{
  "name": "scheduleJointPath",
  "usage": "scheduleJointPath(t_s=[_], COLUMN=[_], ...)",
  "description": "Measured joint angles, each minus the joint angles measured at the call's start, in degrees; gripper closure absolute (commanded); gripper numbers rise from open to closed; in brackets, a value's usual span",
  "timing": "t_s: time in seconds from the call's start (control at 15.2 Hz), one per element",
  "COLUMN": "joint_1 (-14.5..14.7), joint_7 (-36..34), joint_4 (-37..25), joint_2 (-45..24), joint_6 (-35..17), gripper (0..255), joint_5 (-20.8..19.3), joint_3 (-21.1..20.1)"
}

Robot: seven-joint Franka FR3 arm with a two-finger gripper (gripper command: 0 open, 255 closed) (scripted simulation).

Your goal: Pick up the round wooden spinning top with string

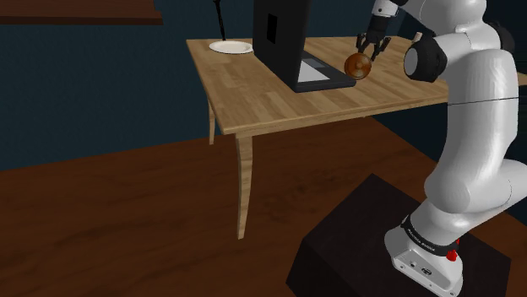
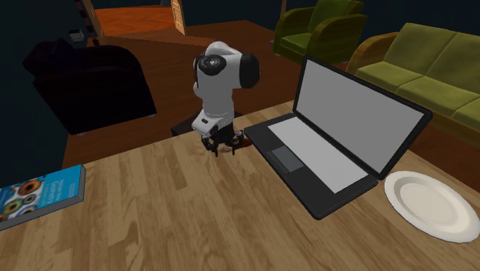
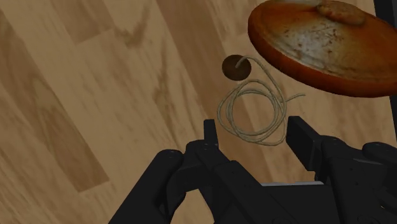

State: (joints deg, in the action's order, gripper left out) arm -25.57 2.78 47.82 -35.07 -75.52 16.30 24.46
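The spinning top (image 3: 318,44) is a round, reddish-brown disc lying on the wooden table (image 3: 83,95). Its pale string (image 3: 251,111) is coiled on the wood and ends in a small dark knob (image 3: 235,65). My gripper (image 3: 254,133) is open just above the table, with the coil lying between and just ahead of its fingertips and not touched by them. The top's body lies beyond the string, off to one finger's side. In the shoulder view the gripper (image 1: 370,49) hangs just over the top (image 1: 358,66). From the second exterior view the top (image 2: 240,140) lies right beside the gripper (image 2: 218,146).
An open black laptop (image 2: 331,138) stands close beside the top, on the second exterior view's right. A white plate (image 2: 431,204) lies past the laptop. A blue book (image 2: 38,196) rests at the table's far corner. The table edge (image 1: 338,114) runs near the stand.
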Motion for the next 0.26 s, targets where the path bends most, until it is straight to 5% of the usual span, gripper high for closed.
scheduleJointPath(t_s=[0.26], joint_1=[-4.29], joint_7=[-1.33], joint_4=[-14.86], joint_2=[-6.44], joint_6=[7.83], gripper=[255], joint_5=[2.02], joint_3=[-1.41])
